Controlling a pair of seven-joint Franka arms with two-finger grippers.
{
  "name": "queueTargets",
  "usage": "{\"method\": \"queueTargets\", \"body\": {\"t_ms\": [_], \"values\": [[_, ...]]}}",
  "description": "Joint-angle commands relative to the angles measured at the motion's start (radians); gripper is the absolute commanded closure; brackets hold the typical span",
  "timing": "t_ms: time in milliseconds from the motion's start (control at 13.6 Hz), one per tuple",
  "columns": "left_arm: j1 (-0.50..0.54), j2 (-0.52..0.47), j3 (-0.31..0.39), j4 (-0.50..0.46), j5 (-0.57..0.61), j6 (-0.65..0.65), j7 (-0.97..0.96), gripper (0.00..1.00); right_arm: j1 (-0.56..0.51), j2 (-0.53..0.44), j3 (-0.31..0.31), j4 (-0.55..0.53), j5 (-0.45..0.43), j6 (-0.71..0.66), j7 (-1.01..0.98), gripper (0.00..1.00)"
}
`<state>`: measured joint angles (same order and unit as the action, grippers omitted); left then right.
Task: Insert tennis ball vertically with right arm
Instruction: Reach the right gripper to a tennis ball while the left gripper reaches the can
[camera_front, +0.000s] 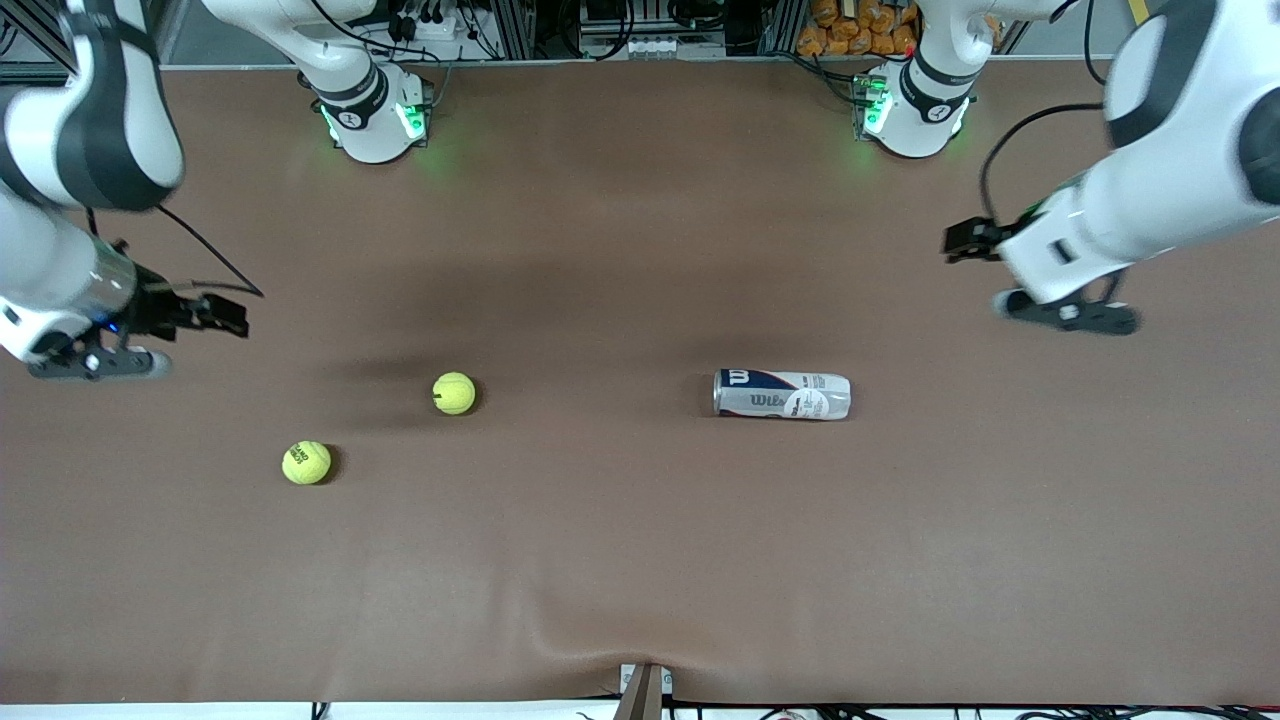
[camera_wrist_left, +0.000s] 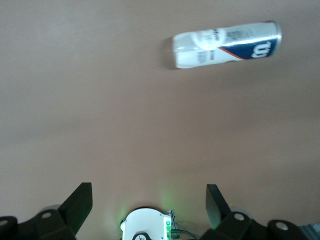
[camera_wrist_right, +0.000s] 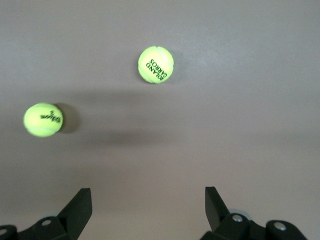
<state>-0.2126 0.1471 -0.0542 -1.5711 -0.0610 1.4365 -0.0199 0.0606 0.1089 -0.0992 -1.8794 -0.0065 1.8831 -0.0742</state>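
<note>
Nothing is done yet: my right tool (camera_wrist_right: 145, 210) hangs released over the surface (camera_front: 600, 560) near two tennis balls (camera_front: 454, 393) (camera_front: 306, 463), the can (camera_front: 782, 394) lies on its side, and my left tool (camera_wrist_left: 147, 210) moves released well to one side of the can

Even overhead light, soft shadows beside balls (camera_front: 454, 393), wrist views slightly blurred

Right gripper (camera_wrist_right: 145, 210), fingers apart, hangs over the table (camera_front: 640, 560) at the right arm's end. Two tennis balls (camera_wrist_right: 155, 64) (camera_wrist_right: 43, 119) lie ahead of its fingertips. The can (camera_wrist_left: 226, 44) lies on its side ahead of the spread left gripper (camera_wrist_left: 149, 207).
</note>
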Motion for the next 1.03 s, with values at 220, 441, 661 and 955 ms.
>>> {"method": "queueTargets", "body": {"t_ms": [220,441,661,955], "values": [[-0.010,0.178,-0.107,0.065,0.000,0.107,0.357,0.00,-0.036,0.162,0.010,-0.001,-0.013,0.186,-0.010,0.00],[-0.037,0.244,-0.116,0.062,0.045,0.198,0.571,0.00,-0.047,0.244,0.010,0.000,-0.013,0.299,-0.010,0.00],[-0.060,0.324,-0.118,0.057,0.058,0.297,0.802,0.00,-0.036,0.293,0.012,0.002,-0.010,0.362,-0.002,0.00],[-0.135,0.391,-0.119,0.042,0.132,0.418,0.850,0.00,-0.039,0.340,0.012,0.008,-0.009,0.427,0.001,0.00]]}}
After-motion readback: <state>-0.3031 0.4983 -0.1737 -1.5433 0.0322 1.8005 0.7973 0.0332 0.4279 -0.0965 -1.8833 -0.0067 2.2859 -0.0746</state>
